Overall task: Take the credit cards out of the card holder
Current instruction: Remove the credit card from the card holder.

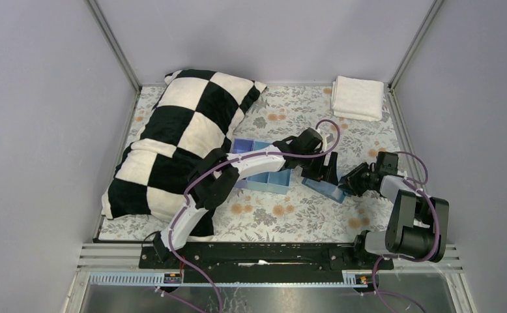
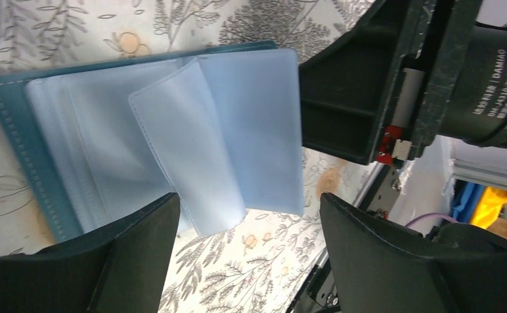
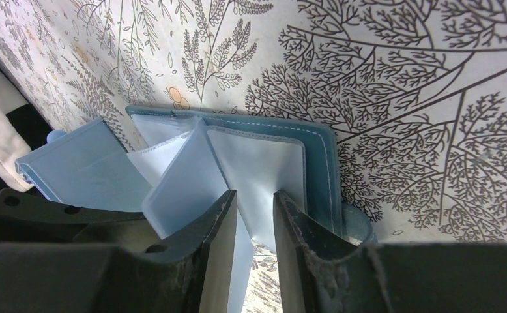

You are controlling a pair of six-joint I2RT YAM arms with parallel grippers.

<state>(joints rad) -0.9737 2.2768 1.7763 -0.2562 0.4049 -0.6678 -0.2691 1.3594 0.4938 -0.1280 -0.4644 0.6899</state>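
Note:
The card holder [image 1: 326, 189] lies open on the floral cloth, teal cover down, light blue clear sleeves fanned upward. It shows in the left wrist view [image 2: 140, 130] and the right wrist view [image 3: 257, 163]. My left gripper [image 1: 316, 171] hovers over it, open and empty, its jaws wide apart [image 2: 247, 199]. My right gripper [image 1: 352, 182] is at the holder's right edge. Its jaws [image 3: 256, 193] stand a narrow gap apart with one sleeve leaf between them. The sleeves that show look empty. No dark credit cards are in view.
A blue and lavender tray [image 1: 267, 182] sits just left of the card holder, under my left arm. A black-and-white checkered pillow [image 1: 179, 137] fills the left side. A folded white towel [image 1: 357, 98] lies at the back right. Grey walls enclose the table.

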